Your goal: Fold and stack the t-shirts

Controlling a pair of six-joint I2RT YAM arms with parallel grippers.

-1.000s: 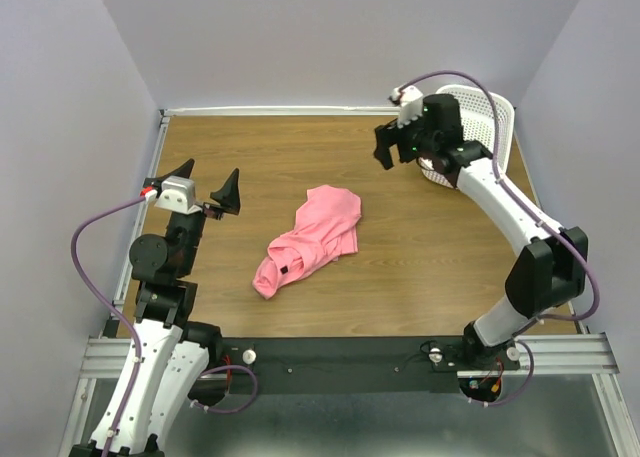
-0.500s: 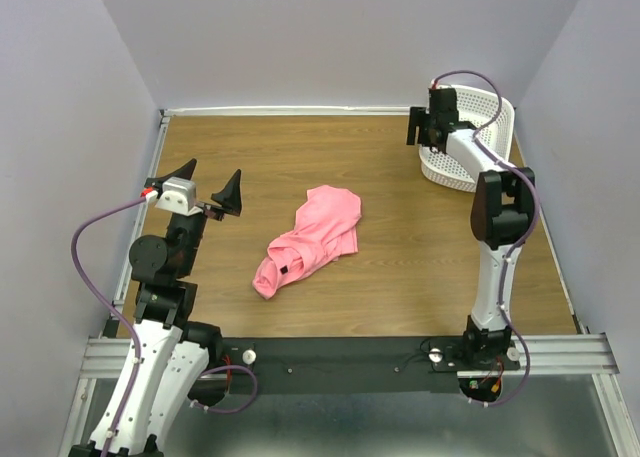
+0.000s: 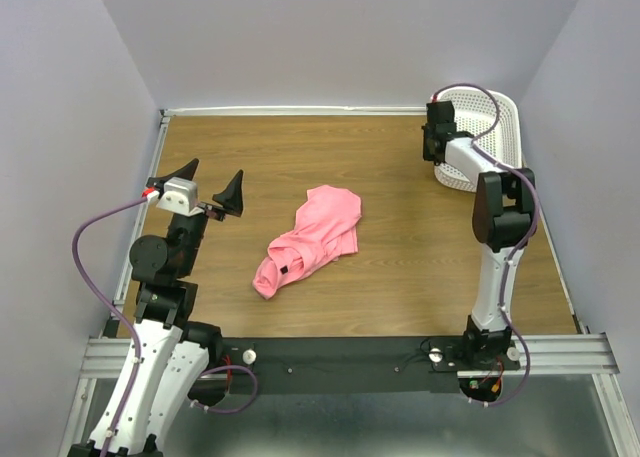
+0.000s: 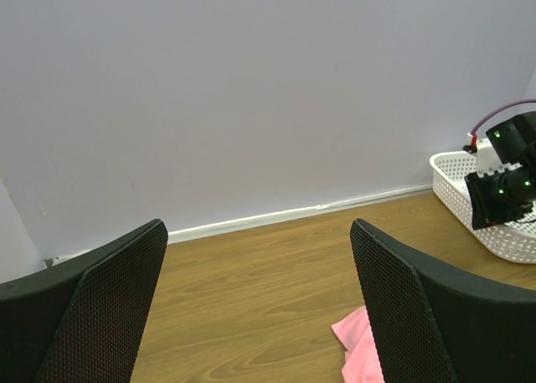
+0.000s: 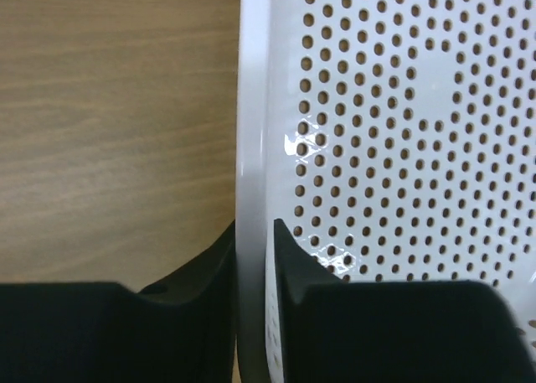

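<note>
Black-fingered, the left gripper point(image 3: 212, 169) hangs raised over the left side of the table point(image 3: 400, 277), jaws spread wide and holding nothing. At mid-table you will find one salmon-pink t-shirt point(image 3: 310, 239) lying crumpled and unfolded. No fold is made and no stack is begun, so judge the task as barely started. Its small dark neck label point(image 3: 285, 268) shows near the lower end; nothing on it can be read. At far right, the right gripper point(image 5: 254, 236) pinches the rim of the white mesh basket point(image 3: 495, 127), one finger on each side of the wall. No brand or lettering is visible anywhere.
</note>
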